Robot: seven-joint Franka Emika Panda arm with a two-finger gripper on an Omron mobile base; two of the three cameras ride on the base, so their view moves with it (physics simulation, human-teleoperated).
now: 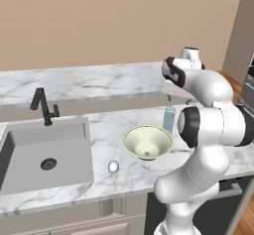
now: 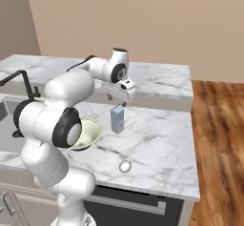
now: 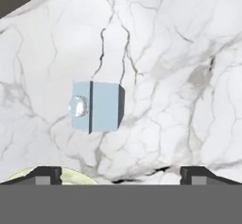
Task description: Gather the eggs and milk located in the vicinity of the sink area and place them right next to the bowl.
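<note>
A: Pincer (image 2: 117,99) state?
B: Spread wide apart, clamped on nothing, hanging above the milk (image 2: 117,119) with a clear gap between.

A: Seen from the hand?
B: Milk (image 3: 97,106) viewed from straight above, pale blue with a round cap at its 9 o'clock edge, sitting left of centre between the two dark fingertips (image 3: 47,175).

A: And around the carton?
B: Standing upright on the marble tabletop (image 2: 157,139), just beside the bowl (image 2: 88,133), at about 2 o'clock from it in the right base view. In the left base view, carton (image 1: 169,118) at roughly 1 o'clock from the bowl (image 1: 147,142).

A: Eggs?
B: One egg (image 1: 113,166) on the tabletop between bowl and sink (image 1: 47,154), at about 8 o'clock from the bowl. Another egg (image 2: 125,166) near the front edge, at about 4 o'clock from the bowl in the right base view.

A: Sink details?
B: Grey basin, round dark drain, black faucet (image 1: 43,107) at its 12 o'clock edge.
</note>
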